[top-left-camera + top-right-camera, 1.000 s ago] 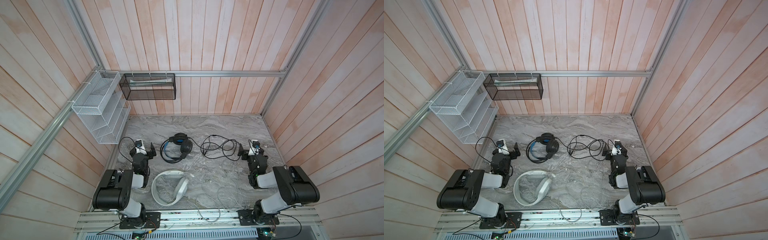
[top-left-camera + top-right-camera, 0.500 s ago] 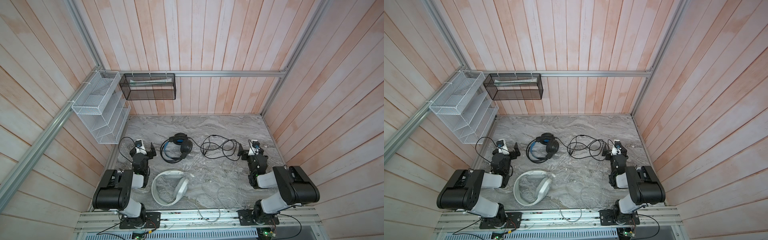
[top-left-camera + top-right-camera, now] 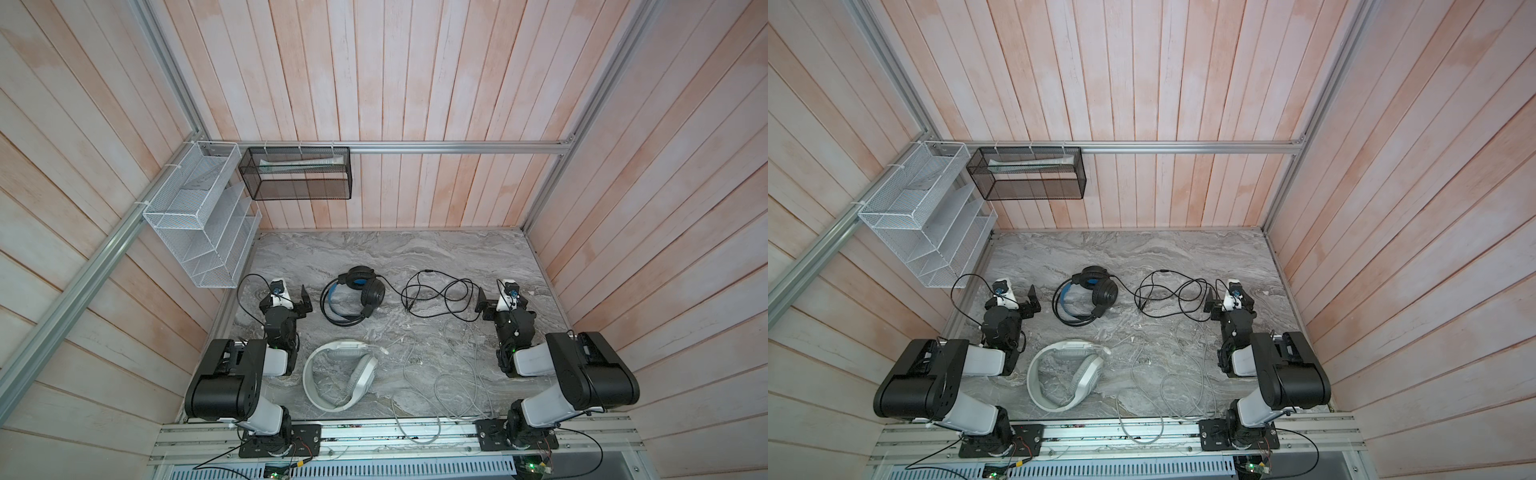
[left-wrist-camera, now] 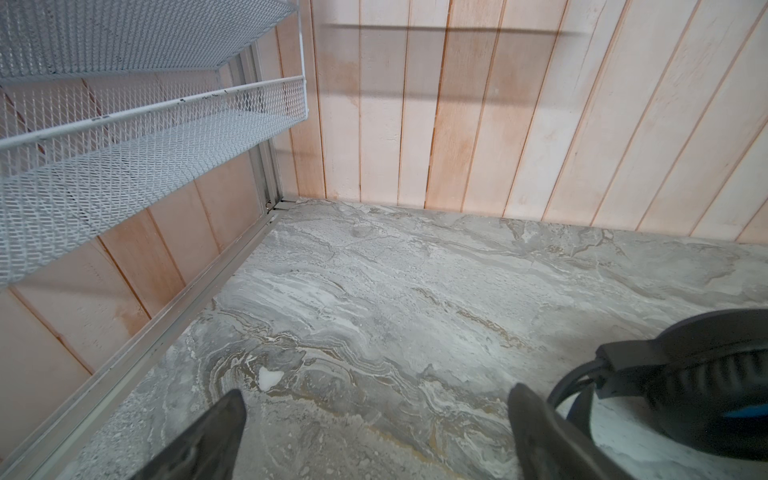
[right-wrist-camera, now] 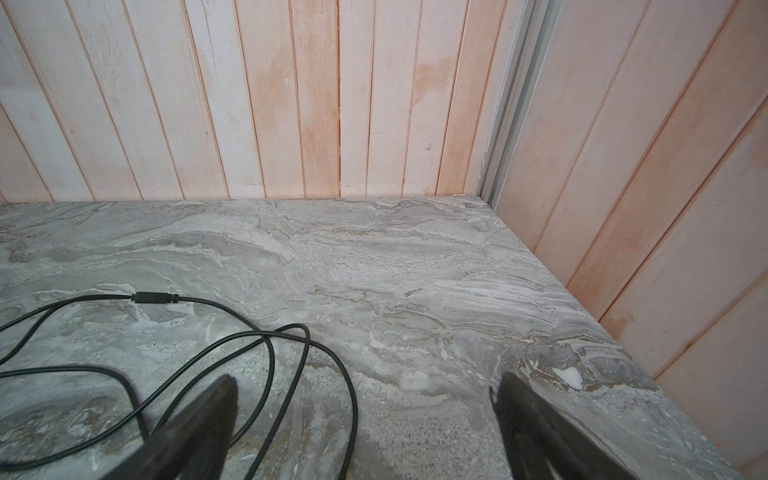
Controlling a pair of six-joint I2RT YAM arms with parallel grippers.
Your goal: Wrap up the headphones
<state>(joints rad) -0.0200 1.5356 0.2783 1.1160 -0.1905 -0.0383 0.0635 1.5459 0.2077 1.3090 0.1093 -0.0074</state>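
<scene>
The left tool point(image 4: 376, 395) and right tool point(image 5: 365, 381) gape wide, empty. The black over-ear headphones with blue-lined headband point(image 3: 371, 294) lie just beside the left tool; their loose black cable point(image 5: 153, 297) sprawls beside the right tool. Likely best: left pins the headphones while right gathers cable in loops.

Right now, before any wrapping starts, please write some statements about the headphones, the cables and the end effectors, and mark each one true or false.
1. The left end effector and the right end effector are both open and empty. True.
2. The black headphones lie farther from the arm bases than the white headphones. True.
3. The black cable is wound around its headband. False: it lies in loose loops on the table, toward the right arm.
4. The white headphones hang in the wire rack. False: they lie on the table near the left arm.
</scene>
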